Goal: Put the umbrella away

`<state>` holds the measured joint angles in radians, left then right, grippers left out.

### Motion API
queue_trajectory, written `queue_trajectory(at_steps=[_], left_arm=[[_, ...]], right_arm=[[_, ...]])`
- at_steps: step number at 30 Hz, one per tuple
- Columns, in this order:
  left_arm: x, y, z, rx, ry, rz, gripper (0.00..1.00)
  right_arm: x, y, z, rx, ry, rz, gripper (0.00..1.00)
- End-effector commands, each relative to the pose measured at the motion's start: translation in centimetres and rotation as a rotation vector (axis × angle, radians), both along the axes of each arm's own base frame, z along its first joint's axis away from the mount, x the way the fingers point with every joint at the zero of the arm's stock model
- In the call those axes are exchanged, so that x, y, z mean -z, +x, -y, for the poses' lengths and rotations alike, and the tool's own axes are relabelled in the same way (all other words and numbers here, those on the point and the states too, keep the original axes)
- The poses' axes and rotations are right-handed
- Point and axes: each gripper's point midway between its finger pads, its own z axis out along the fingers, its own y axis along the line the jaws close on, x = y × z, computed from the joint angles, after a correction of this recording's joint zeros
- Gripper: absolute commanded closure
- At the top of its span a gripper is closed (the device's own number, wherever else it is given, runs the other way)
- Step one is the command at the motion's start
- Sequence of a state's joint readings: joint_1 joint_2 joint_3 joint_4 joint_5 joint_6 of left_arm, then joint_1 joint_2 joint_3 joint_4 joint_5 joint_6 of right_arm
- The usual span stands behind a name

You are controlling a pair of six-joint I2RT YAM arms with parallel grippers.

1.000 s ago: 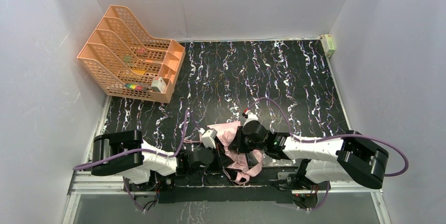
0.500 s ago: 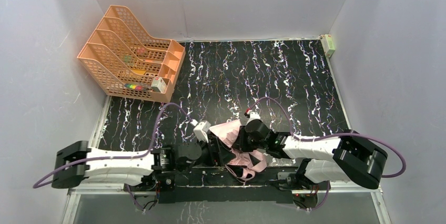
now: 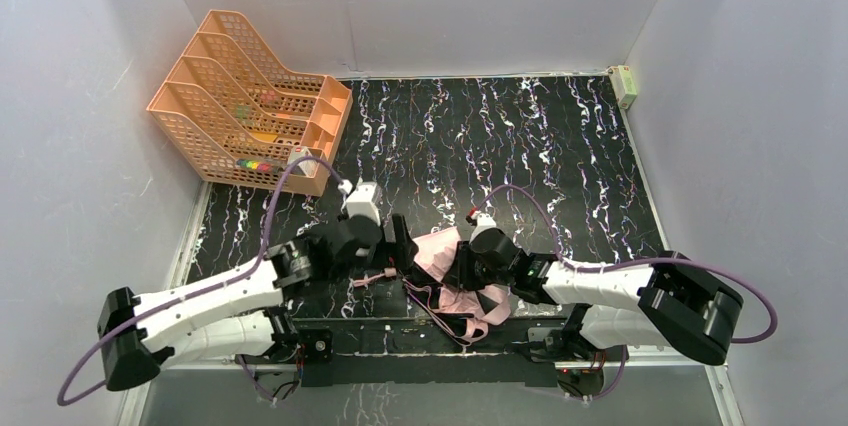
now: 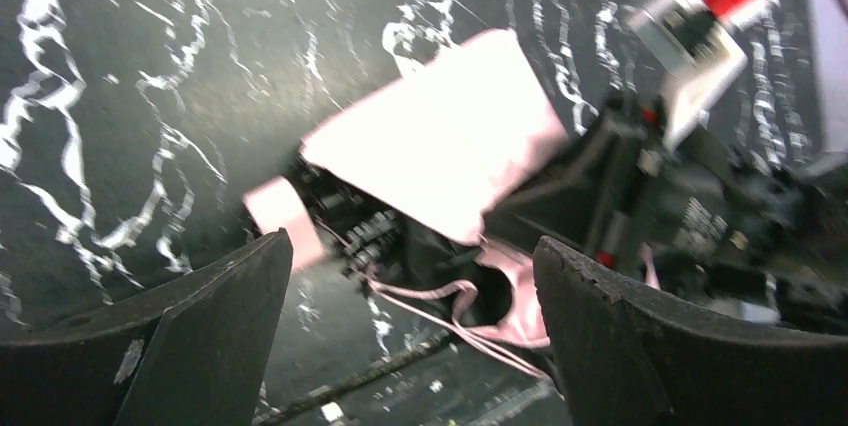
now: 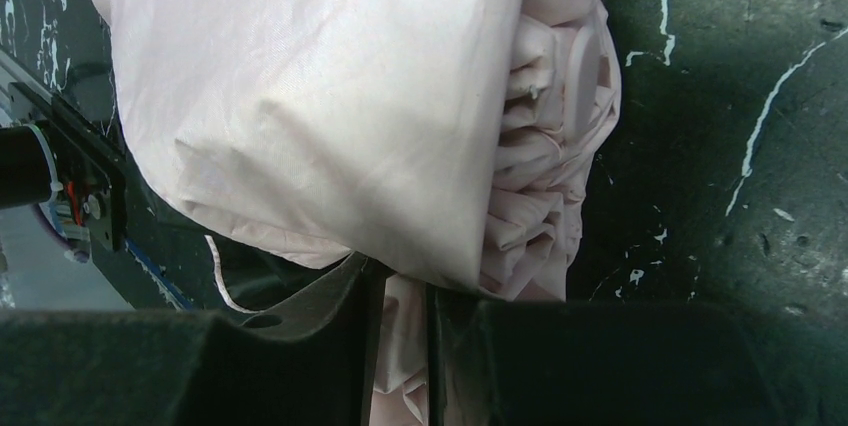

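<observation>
The umbrella lies crumpled at the near edge of the table, pale pink fabric bunched over black ribs, with a thin pink loop trailing from it. My left gripper hovers just left of it, open, nothing between its fingers. In the left wrist view the umbrella sits ahead of that gripper. My right gripper is at the umbrella's right side. In the right wrist view this gripper stands nearly shut, with a fold of the pink fabric pinched between the jaws.
An orange mesh file rack stands at the far left corner. A small pale box sits at the far right corner. Grey walls close in three sides. A metal rail runs along the near edge.
My left gripper has opened, let go of the umbrella and drawn back up and to the far left. The right gripper stays on the fabric, its jaws slightly wider.
</observation>
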<state>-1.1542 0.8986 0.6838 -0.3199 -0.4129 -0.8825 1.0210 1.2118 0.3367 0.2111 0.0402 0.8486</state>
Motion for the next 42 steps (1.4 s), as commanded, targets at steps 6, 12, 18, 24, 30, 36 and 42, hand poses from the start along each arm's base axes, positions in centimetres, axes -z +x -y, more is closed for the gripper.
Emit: queue_trajectory(at_steps=[6, 12, 18, 24, 30, 36, 42], left_arm=[[-1.1, 3.7, 2.5, 0.433, 0.188, 0.035, 0.02], [0.0, 3.9, 4.6, 0.641, 0.199, 0.025, 0.02], [3.6, 3.5, 4.5, 0.728, 0.249, -0.008, 0.02], [4.5, 3.5, 4.9, 0.759, 0.23, 0.016, 0.02], [5.8, 2.9, 5.2, 0.814, 0.219, -0.002, 0.02], [7.8, 2.3, 5.2, 0.852, 0.202, -0.073, 0.02], [9.9, 0.9, 4.2, 0.87, 0.203, -0.146, 0.05]], right_arm=[[4.0, -2.3, 4.4, -0.024, -0.171, -0.07, 0.65], [3.7, -2.3, 4.3, -0.024, -0.164, -0.07, 0.62], [3.7, -2.4, 4.4, -0.022, -0.161, -0.074, 0.61], [3.9, -2.7, 4.6, -0.018, -0.158, -0.086, 0.61], [4.0, -2.9, 4.7, -0.017, -0.161, -0.095, 0.61], [4.0, -3.0, 4.7, -0.015, -0.161, -0.105, 0.58], [4.1, -3.0, 4.7, -0.011, -0.163, -0.108, 0.57]])
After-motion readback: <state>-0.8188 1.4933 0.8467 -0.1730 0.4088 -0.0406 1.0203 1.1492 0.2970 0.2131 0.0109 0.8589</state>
